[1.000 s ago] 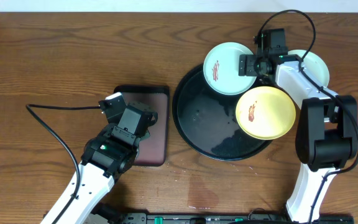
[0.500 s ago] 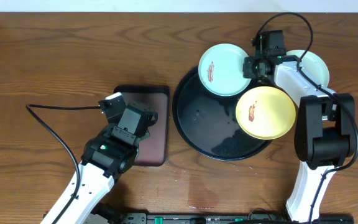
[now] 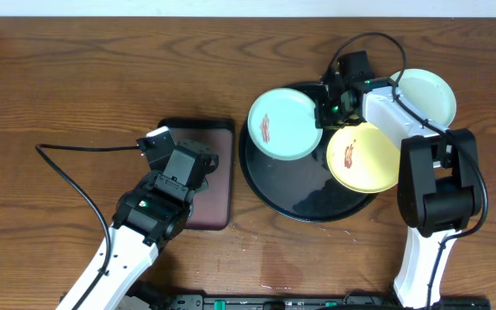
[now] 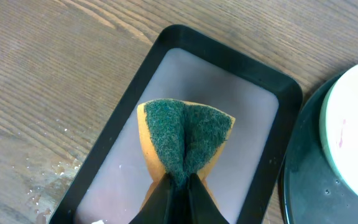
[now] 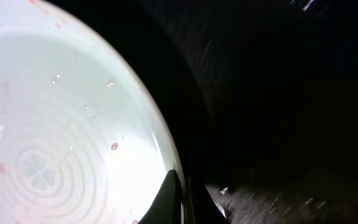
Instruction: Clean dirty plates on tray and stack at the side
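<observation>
Right gripper [image 3: 324, 114] is clamped on the rim of the smeared blue plate [image 3: 282, 127], over the black tray's [image 3: 269, 185] left side, I'd guess so my left gripper [image 4: 179, 182], pinching the sponge [image 4: 188, 134], can reach it.

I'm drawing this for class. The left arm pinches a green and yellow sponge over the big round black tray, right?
Not quite. The left end effector does pinch the sponge, but over the small rectangular tray, as the left wrist view shows.
</observation>
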`<control>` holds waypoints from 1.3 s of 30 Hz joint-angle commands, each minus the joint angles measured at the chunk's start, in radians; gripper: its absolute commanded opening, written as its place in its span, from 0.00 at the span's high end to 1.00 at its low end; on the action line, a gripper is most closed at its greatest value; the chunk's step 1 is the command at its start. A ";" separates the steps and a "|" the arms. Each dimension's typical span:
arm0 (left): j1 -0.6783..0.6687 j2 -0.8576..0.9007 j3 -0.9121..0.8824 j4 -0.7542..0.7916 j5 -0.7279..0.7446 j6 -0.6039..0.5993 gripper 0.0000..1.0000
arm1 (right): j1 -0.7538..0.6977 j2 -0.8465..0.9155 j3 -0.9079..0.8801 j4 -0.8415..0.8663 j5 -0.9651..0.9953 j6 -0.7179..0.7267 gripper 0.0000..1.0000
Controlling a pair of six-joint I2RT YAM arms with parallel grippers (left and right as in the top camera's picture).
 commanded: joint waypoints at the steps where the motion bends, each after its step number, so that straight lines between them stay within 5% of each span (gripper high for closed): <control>1: 0.004 -0.002 -0.006 0.002 -0.005 0.006 0.92 | 0.007 -0.013 -0.002 -0.079 -0.030 -0.019 0.99; 9: 0.004 -0.003 -0.006 0.023 0.003 0.006 0.92 | 0.002 -0.024 0.031 -0.254 -0.062 -0.175 0.99; 16: 0.004 -0.003 -0.006 0.171 0.222 0.088 0.92 | 0.046 -0.025 0.035 -0.400 -0.004 -0.361 0.99; 29: -0.001 0.099 0.095 0.332 0.516 0.144 0.93 | 0.079 -0.025 0.033 -0.344 0.060 -0.266 0.99; 36: -0.092 0.362 0.286 0.270 0.466 0.143 0.92 | 0.079 -0.025 0.033 -0.343 0.060 -0.248 0.99; 39: -0.124 0.468 0.303 0.272 0.390 0.055 0.92 | 0.079 -0.025 0.033 -0.343 0.061 -0.249 0.99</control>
